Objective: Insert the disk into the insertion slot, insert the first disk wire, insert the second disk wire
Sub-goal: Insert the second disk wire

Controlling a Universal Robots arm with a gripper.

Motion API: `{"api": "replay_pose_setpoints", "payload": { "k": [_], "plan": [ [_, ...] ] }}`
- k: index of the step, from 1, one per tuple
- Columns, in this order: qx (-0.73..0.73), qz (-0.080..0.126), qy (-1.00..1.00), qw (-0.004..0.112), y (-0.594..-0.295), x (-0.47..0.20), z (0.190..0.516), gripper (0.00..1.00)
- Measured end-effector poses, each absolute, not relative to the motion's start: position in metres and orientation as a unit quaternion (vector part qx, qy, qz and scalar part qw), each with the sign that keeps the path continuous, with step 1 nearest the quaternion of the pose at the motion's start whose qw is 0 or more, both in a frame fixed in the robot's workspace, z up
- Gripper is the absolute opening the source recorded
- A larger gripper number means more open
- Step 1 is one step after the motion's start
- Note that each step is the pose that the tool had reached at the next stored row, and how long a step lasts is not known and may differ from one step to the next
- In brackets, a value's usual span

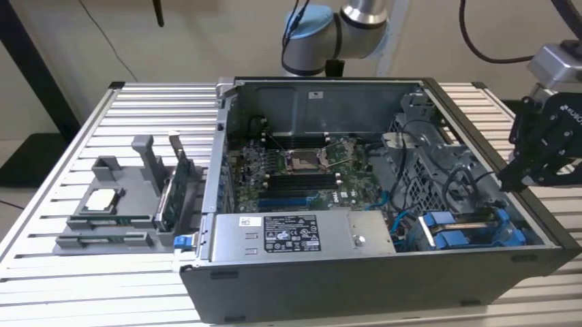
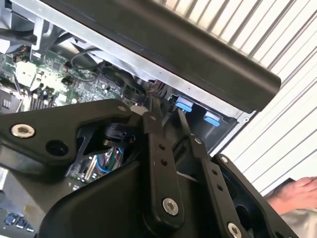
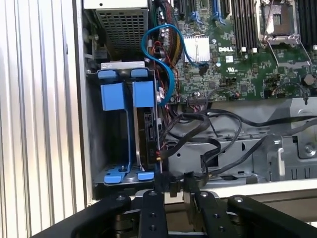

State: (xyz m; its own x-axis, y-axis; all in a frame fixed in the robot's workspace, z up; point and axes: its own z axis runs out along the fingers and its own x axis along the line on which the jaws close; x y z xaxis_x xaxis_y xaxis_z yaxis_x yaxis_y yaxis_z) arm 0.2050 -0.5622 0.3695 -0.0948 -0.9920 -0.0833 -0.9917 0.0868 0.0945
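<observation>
One computer case (image 1: 364,293); one power-supply box (image 1: 296,235); one insertion slot (image 3: 119,139), two blue panels (image 3: 113,95) (image 3: 143,94); one grey fixture (image 1: 118,204).

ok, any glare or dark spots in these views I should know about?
Exterior view: even light, the computer case interior reads fine. First wrist view: the ribbed table is bright, the drive bay sits in deep shadow. Second wrist view: the table is washed out too, and the black pincer in front is dark.

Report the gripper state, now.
Gripper: slightly open, cannot be told whether closing; it is at the wall of the computer case.
</observation>
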Motion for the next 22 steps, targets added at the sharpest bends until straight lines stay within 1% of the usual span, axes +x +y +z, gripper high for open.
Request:
{"api": "replay_pose_setpoints", "payload": {
  "k": [1,2,6,9,10,14,22],
  "plan": [
    [0.670,-0.066,-0.739,-0.002,-0.562,0.205,0.369,0.29],
    [0.668,-0.069,-0.741,-0.005,-0.562,0.205,0.369,0.21],
    [0.662,-0.078,-0.746,-0.013,-0.564,0.205,0.369,0.21],
    [0.659,-0.081,-0.747,-0.014,-0.568,0.205,0.369,0.19],
    [0.659,-0.082,-0.747,-0.014,-0.569,0.205,0.369,0.16],
    [0.657,-0.083,-0.749,-0.013,-0.573,0.203,0.376,0.16],
    [0.655,-0.094,-0.749,-0.023,-0.574,0.180,0.386,0.16]
  ]
}}
